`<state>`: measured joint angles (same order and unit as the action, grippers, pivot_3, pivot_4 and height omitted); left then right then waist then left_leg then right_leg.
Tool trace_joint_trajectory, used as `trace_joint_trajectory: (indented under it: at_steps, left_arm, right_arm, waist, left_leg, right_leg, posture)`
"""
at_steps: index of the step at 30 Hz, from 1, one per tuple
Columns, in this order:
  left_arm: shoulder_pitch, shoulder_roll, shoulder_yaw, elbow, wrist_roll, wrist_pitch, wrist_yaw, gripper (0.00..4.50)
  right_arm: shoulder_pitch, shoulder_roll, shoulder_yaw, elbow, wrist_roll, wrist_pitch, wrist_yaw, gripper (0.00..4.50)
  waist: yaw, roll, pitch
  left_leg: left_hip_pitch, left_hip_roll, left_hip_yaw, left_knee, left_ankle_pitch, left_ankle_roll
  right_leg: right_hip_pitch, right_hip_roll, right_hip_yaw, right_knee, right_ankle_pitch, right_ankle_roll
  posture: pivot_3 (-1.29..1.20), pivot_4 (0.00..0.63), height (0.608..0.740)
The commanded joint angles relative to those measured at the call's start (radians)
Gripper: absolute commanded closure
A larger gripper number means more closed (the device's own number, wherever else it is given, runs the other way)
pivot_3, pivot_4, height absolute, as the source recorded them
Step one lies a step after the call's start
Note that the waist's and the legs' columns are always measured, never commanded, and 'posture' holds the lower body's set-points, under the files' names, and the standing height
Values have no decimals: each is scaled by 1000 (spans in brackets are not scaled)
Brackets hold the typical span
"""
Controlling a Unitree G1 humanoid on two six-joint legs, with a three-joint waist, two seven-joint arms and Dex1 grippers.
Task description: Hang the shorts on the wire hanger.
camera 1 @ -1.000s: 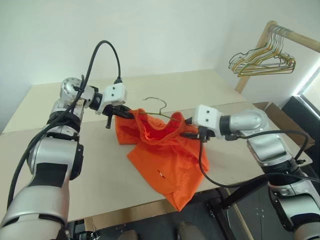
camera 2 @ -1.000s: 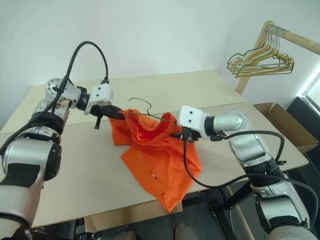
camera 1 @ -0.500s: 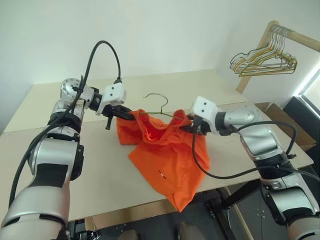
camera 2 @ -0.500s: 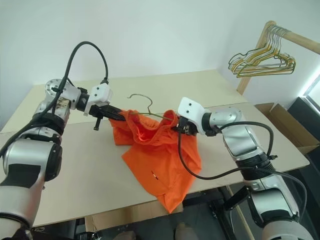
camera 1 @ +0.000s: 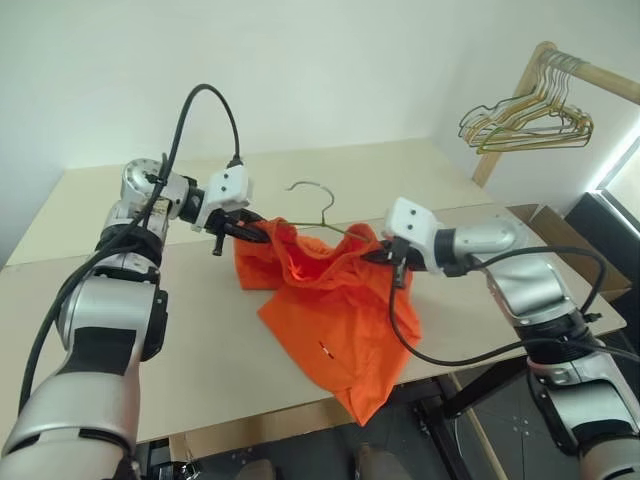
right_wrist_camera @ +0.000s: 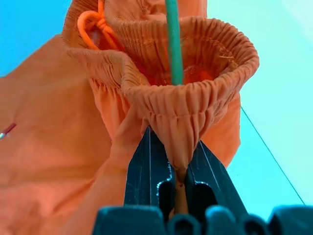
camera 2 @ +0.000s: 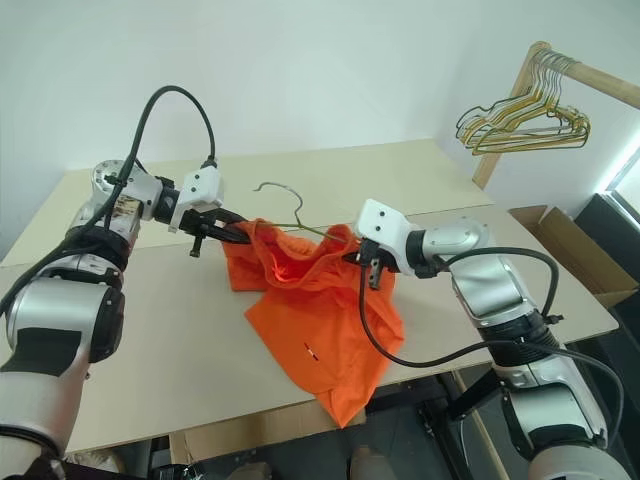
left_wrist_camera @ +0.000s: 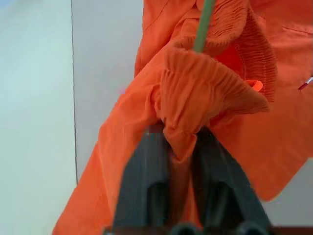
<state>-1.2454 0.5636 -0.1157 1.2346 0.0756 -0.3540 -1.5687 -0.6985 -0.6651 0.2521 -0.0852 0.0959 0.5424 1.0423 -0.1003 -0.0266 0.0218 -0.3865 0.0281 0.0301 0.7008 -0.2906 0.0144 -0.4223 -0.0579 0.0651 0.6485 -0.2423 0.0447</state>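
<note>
1. Bright orange soft fabric shorts (camera 1: 335, 300) with a gathered elastic waistband: you have them lifted at the waistband between your two claws, above the pale wooden table (camera 1: 120, 330). The lower part drapes down onto the table, and its lowest corner hangs past the near table edge. A tiny white-red tag (camera 1: 322, 347) shows on the front panel.

2. Thin dark olive-grey wire hanger (camera 1: 315, 205), triangular with a small hook: its hook stands up above the bunched waistband, between your claws. Its wire runs down into the waistband opening, as your right wrist view shows (right_wrist_camera: 173, 44). The rest of the hanger is hidden by the fabric.

3. Left claw (camera 1: 250, 232): you have it at the left end of the waistband. In the left wrist view a fold of gathered orange fabric sits between the two black fingers (left_wrist_camera: 149, 181). The fingers stand slightly apart around that fold; whether you are gripping it or have let go, you cannot tell.

4. Right claw (camera 1: 385, 257): you have it clenched on the right end of the waistband. In the right wrist view the black fingers (right_wrist_camera: 146, 171) pinch a pleat of the elastic just below the opening.

5. Bunch of gold and grey wire hangers (camera 1: 525, 122): they hang from a wooden rail (camera 1: 590, 75) well apart from your table, at the far right.
</note>
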Motion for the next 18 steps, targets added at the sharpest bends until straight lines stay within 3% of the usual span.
trace_joint_trajectory:
  at_steps: [1,8,15,18]
  left_arm:
    - [-34,16,63,-6,-52,31,12,2371]
    - [-85,71,151,-11,-118,84,-19,115]
    - [-106,85,268,-30,-205,122,95,29]
    - [-86,64,309,-123,-284,233,65,29]
  right_arm:
    - [2,-34,-81,-48,46,9,7,4500]
    - [32,-127,-233,-47,166,44,43,4500]
    - [32,-224,-321,-45,215,244,-14,4500]
    - [14,-258,-366,-60,201,420,-121,4500]
  waist:
    - [-1,0,0]
    - [-2,0,0]
    - [-4,1,0]
    - [-5,1,0]
  left_leg:
    - [0,0,0,0,0,0]
    - [0,0,0,0,0,0]
    - [1,0,0,0,0,0]
    - [1,0,0,0,0,0]
  right_leg:
    - [0,0,0,0,0,0]
    - [0,0,0,0,0,0]
    - [0,0,0,0,0,0]
    - [0,0,0,0,0,0]
  posture:
    - [-92,0,740]
    - [-102,0,740]
    - [-128,0,740]
    - [-139,0,740]
